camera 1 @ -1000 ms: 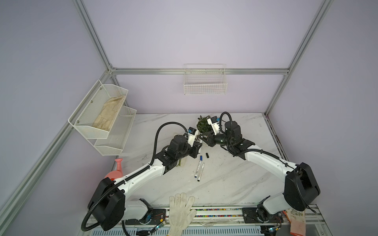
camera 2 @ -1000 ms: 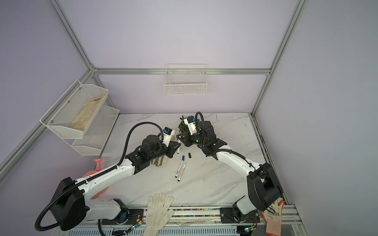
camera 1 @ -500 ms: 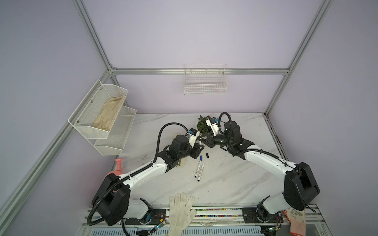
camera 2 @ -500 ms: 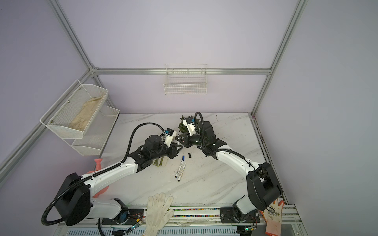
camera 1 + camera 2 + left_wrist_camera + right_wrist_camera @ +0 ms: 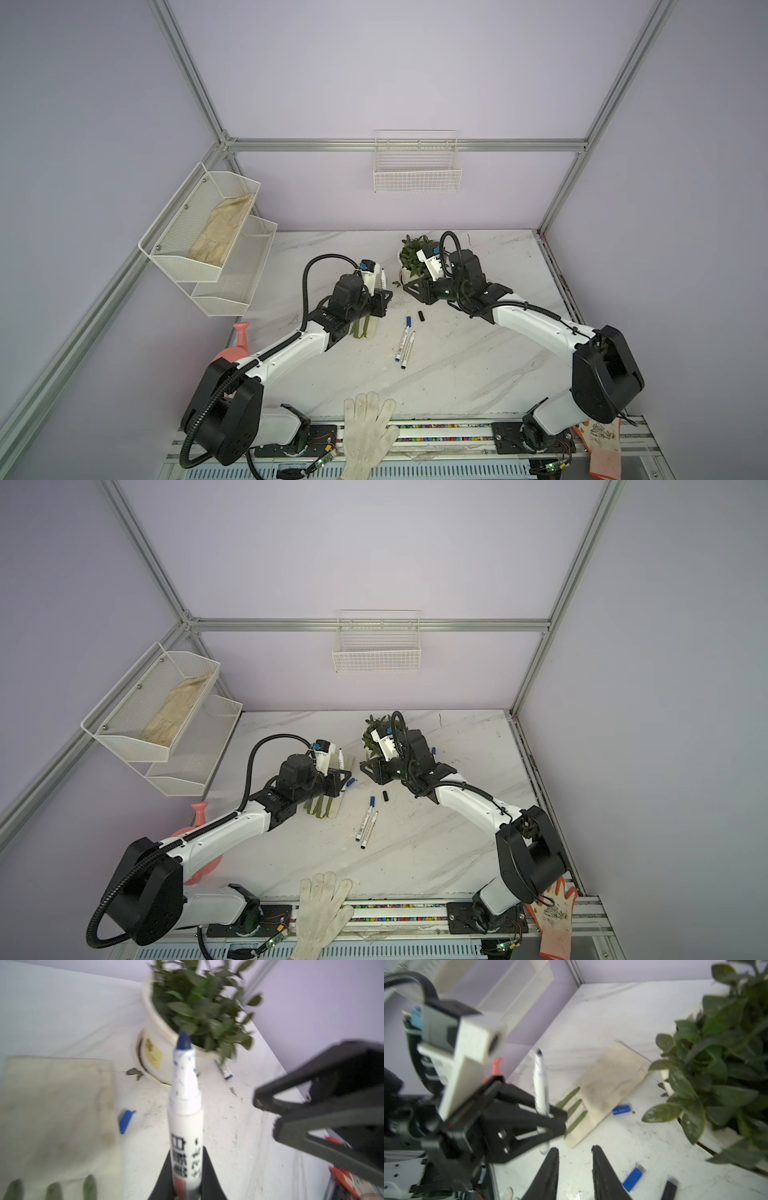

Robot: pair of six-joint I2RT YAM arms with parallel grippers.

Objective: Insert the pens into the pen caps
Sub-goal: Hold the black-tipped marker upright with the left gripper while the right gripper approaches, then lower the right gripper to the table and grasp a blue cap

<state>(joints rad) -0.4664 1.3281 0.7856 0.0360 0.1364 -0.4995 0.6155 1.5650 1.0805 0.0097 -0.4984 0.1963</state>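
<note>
Your left end effector (image 5: 187, 1149) is clamped on the held pen (image 5: 185, 1109), gripping the labelled white barrel low down. The pen's bare dark blue tip points away from the wrist camera. In both top views that pen stands almost upright out of the jaws, tip uppermost, above the desk (image 5: 478, 374).

Your right end effector (image 5: 574, 1153) sits just beside the left one, facing it, with the potted plant (image 5: 411, 255) close behind. Its jaws stand narrowly apart and nothing lies between them.

Under the left arm's wrist a pale board (image 5: 608, 1086) lies flat on the desk. Three olive-green strips (image 5: 572, 1103) lie at its end toward the robot's base. A loose blue cap (image 5: 622, 1110) lies on the desk just beside the board's long edge, between the board and the plant pot.

In front of both end effectors you have two more pens lying side by side, nearly touching. The capped pen (image 5: 403, 338) wears a blue cap. The bare pen (image 5: 408, 350) next to it appears uncapped, though it is too small to be sure. A loose black cap (image 5: 421, 316) lies just beside the capped pen's top end. One further pen (image 5: 224, 1070), blurred, lies by the foot of the plant pot.
</note>
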